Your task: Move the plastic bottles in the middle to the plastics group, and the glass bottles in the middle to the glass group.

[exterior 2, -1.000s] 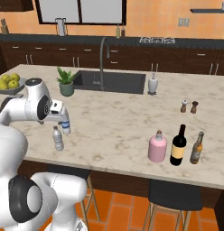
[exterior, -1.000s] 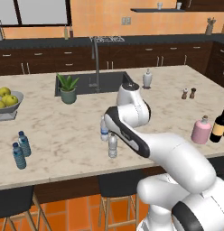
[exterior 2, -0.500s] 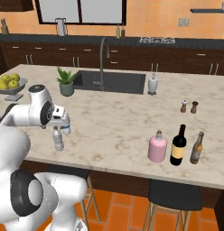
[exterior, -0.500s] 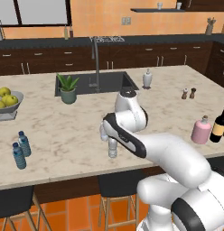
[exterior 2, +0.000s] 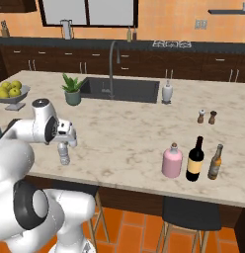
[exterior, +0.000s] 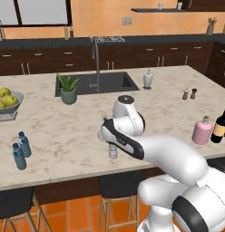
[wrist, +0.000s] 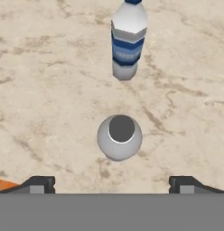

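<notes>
Two clear bottles [wrist: 119, 137], two blue bottles [exterior: 22, 150], one pink bottle [exterior 2: 172, 160], two shakers [exterior 2: 207, 116].

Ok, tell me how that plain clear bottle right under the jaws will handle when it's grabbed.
The plain clear bottle looks empty and small, so probably light. It stands upright on a narrow base on the counter, so a sideways nudge could tip it. Its round, smooth wall may slip or roll if it falls.

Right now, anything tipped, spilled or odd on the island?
Nothing stands out. The greyish-clear bottle and the blue-label bottle stand upright, apart, on dry counter. The pink bottle is upright too.
</notes>
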Robot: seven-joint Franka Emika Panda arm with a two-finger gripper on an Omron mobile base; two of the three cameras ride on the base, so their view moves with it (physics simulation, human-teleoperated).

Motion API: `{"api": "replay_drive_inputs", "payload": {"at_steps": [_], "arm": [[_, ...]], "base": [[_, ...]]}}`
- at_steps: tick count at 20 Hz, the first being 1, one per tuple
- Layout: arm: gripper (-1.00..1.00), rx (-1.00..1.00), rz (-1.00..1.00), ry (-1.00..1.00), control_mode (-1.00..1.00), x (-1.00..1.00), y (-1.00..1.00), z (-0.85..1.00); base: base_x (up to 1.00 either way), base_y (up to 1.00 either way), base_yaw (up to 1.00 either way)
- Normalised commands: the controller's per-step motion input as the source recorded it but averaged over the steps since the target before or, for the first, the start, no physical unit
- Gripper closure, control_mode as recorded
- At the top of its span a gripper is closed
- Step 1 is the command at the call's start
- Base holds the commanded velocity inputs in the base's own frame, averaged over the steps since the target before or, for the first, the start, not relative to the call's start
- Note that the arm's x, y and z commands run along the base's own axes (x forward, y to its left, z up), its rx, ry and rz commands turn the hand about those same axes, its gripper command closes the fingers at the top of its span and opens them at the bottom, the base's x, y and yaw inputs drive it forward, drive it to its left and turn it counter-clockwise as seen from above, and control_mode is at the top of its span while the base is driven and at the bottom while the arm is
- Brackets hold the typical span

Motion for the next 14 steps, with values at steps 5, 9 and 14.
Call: {"api": "replay_drive_inputs", "payload": {"at_steps": [5, 9, 14], "arm": [[-1.00, 0.00, 0.00, 0.00, -1.00, 0.21, 0.00, -0.02], [-1.00, 0.00, 0.00, 0.00, -1.00, 0.26, 0.00, 0.00], [-1.00, 0.00, 0.00, 0.00, -1.00, 0.05, 0.00, -0.11]], "base": [[0.00, 0.00, 0.00], [0.00, 0.00, 0.00], [0.00, 0.00, 0.00]]}}
